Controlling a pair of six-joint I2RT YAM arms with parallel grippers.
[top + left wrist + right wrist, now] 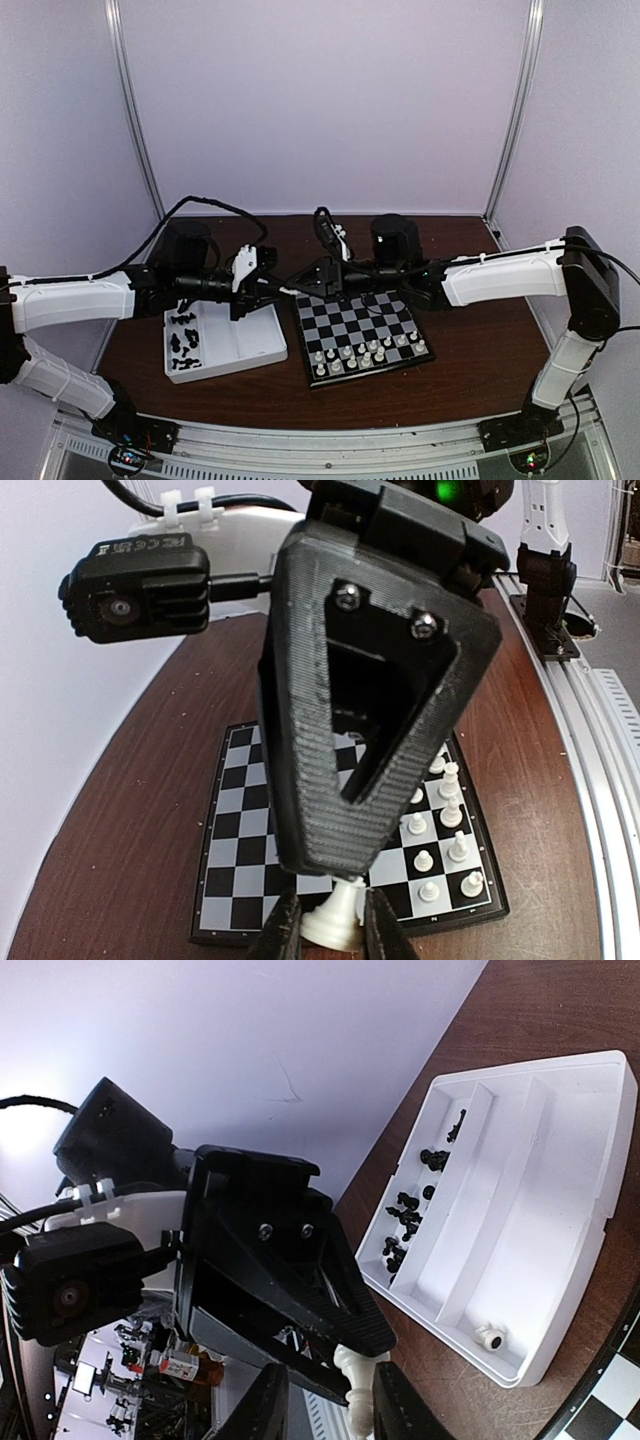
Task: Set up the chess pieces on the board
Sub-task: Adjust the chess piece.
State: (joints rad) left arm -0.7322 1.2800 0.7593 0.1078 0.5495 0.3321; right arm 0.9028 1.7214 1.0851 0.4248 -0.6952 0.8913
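Our left gripper [328, 932] is clamped on a white piece [336, 918] and holds it in the air over the 11 o'clock corner of the board [345, 322]. Our right gripper [322, 1408] meets it tip to tip, with its fingers apart around the same piece. We judge this to be a pass between arms, because the tray [262, 345] lies at 9 o'clock of the board. All the views show the held piece. Only the top view shows both the other white pieces [365, 352] on the 6 o'clock rows and the black pieces [183, 340] in the tray.
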